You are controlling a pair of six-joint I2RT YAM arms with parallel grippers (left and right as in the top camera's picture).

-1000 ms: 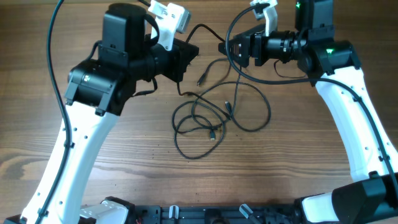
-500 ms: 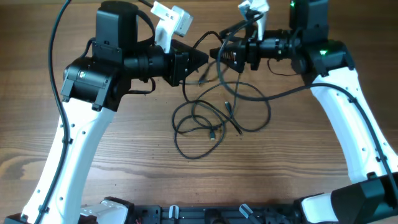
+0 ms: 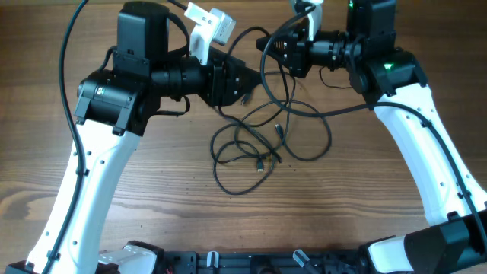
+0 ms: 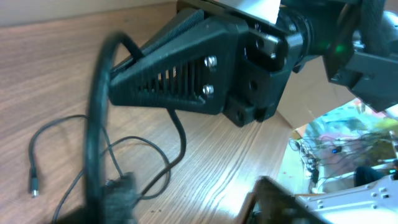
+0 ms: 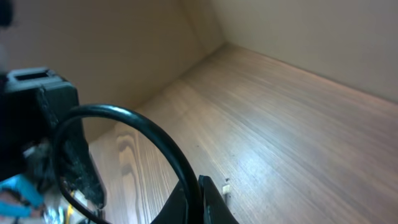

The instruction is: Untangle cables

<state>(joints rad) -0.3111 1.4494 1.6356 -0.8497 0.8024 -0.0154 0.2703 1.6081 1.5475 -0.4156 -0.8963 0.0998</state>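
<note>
Across the brown wood-grain table [image 3: 365,198], the cables [image 3: 262,156] lie as loose black loops near the middle, small plugs showing among them, with strands rising toward the far edge where both arms meet. Up there the right gripper [image 3: 274,52] points leftward, its jaws closed on one strand that arcs away in a wide loop in the right wrist view. Just beside it, facing it, the left gripper [image 3: 245,78] has its jaws parted; a cable crosses blurred before its camera, and whether it touches the fingers cannot be told. Behind the table a plain beige wall [image 5: 298,37] meets the wood in a corner. Past the table's edge in the left wrist view sits bright, blurred clutter [image 4: 348,143].
</note>
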